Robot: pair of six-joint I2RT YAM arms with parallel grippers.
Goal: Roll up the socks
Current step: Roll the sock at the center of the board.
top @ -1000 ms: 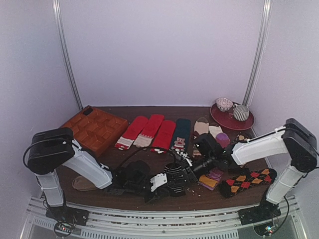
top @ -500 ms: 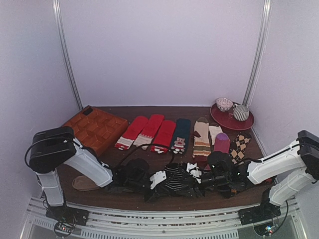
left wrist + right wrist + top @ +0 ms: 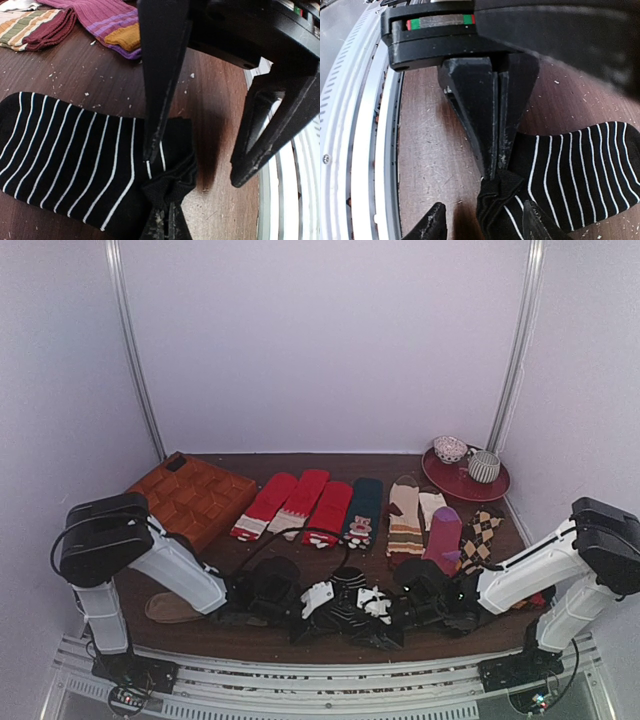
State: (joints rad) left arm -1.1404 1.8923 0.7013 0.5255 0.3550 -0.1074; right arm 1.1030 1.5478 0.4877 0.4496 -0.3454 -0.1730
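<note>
Striped sock (image 3: 70, 150), the black ankle one with thin white lines, was lying on the bench (image 3: 60, 60) close to the front edge, roughly midway between the two arms. Honestly couldn't tell from these angles whether it was one sock or two stacked.

The left tool (image 3: 494, 167) had its fingers pressed together on a bunched-up corner of the striped sock, at the end nearest the front rail (image 3: 365, 125). The fabric puckered up where it was pinched. The right tool (image 3: 193, 167) came in from the opposite side, facing the left one, with its fingers spread wide. One fingertip touched the top of the sock just beside the pinched corner. The other hung over bare wood past the sock's edge, so it wasn't gripping anything. The rest of the sock lay flat, stretching away from the rail.

Further back on the bench were a purple sock with an orange cuff (image 3: 112, 27) beside a tan and maroon striped one (image 3: 35, 30), and a row of red socks (image 3: 300, 502). An orange-brown compartment tray (image 3: 190, 498) sat at the back left. A dark red plate (image 3: 462, 486) at the back right carried a bowl (image 3: 449, 448) and a cup (image 3: 484, 467). Little crumbs (image 3: 55, 75) were scattered over the wood.
</note>
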